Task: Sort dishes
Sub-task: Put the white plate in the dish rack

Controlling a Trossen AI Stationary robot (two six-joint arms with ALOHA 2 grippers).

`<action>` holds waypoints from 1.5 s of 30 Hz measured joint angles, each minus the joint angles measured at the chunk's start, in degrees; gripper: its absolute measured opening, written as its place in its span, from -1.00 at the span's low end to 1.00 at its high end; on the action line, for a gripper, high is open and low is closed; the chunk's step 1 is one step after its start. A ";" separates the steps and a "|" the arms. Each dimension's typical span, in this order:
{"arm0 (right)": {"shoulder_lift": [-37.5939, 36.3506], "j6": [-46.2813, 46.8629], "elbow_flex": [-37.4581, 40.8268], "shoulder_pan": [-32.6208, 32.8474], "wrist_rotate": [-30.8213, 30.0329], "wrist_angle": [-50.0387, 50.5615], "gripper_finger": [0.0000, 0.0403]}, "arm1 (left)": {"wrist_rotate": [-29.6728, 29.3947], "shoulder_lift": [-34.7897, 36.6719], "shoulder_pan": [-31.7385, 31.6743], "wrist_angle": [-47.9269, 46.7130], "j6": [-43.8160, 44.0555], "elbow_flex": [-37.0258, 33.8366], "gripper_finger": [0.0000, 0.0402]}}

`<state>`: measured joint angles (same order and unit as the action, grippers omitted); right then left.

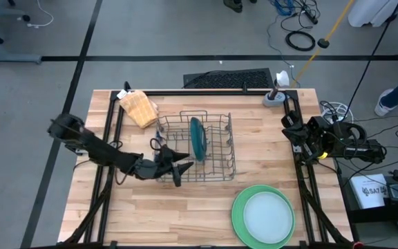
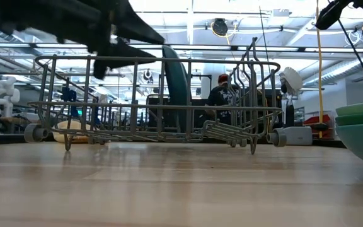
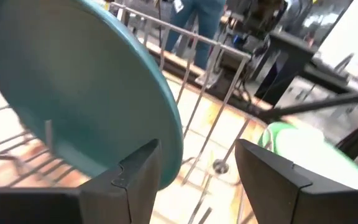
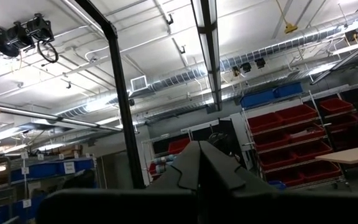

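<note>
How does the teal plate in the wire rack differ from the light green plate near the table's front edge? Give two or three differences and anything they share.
Pose: the teal plate stands on edge in the wire rack; the light green plate lies flat in a stack.
Colour: the teal plate is dark, the light green plate pale.
Load: the teal plate carries nothing; the light green plate holds a pale plate.
Both are round and plain.

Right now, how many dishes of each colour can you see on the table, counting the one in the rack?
Dark teal plate, standing in the wire rack: 1
Green dishes, bottom of the stack: about 3
Pale grey-white plate, lying on the green ones: 1
Total: about 5
</note>
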<state>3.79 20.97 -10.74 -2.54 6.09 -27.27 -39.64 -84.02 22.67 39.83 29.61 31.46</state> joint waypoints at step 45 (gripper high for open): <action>0.04 -2.43 0.00 0.01 -0.26 4.62 -0.72 | 33.17 -51.94 1.01 -52.27 -88.52 80.98 -0.06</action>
<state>3.84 18.55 -10.74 -2.53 5.82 -22.65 -6.46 -135.96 23.68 -12.44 -58.91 112.44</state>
